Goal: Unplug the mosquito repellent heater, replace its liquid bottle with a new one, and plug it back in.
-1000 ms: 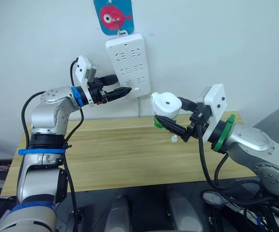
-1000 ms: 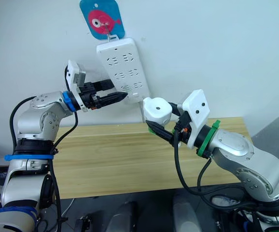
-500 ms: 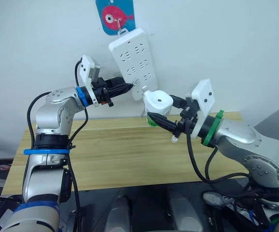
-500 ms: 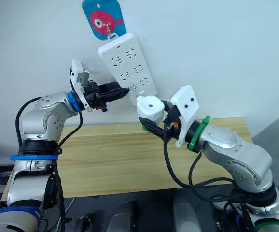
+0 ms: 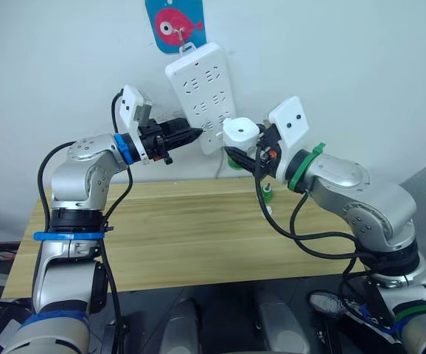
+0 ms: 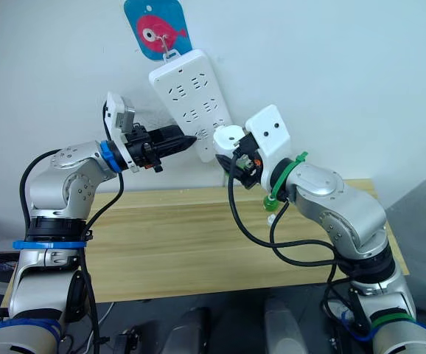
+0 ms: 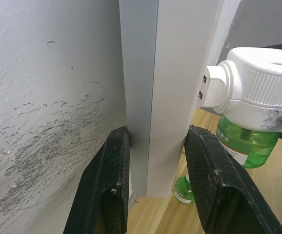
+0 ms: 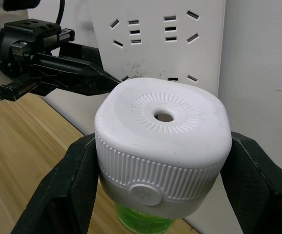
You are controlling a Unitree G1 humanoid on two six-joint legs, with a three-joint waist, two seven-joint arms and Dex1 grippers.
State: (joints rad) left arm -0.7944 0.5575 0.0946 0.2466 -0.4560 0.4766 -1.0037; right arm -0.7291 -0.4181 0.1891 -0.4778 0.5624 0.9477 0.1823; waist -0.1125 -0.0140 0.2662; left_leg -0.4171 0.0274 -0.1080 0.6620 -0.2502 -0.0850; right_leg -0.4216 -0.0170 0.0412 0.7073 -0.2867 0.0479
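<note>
The white mosquito repellent heater (image 5: 241, 132) has a green liquid bottle (image 5: 236, 162) under it. My right gripper (image 5: 242, 151) is shut on its sides, black fingers (image 8: 68, 180) on either side of the ribbed body (image 8: 163, 141). It is held up at the lower right of the white power strip (image 5: 202, 88), which hangs tilted on the wall. The heater's plug side (image 7: 207, 87) faces the strip and is almost touching it. My left gripper (image 5: 194, 134) is shut on the strip's lower left edge, one finger (image 7: 114, 180) behind it and one in front.
A small green bottle (image 5: 267, 195) stands on the wooden table (image 5: 183, 236) below the heater. A blue tag with a red fish (image 5: 175, 26) holds the strip's hook on the white wall. My right arm's cables hang over the table's right half.
My right gripper has carried the heater to the left, from over the table to the strip's lower sockets. The left gripper tilted the strip earlier and now holds it still.
</note>
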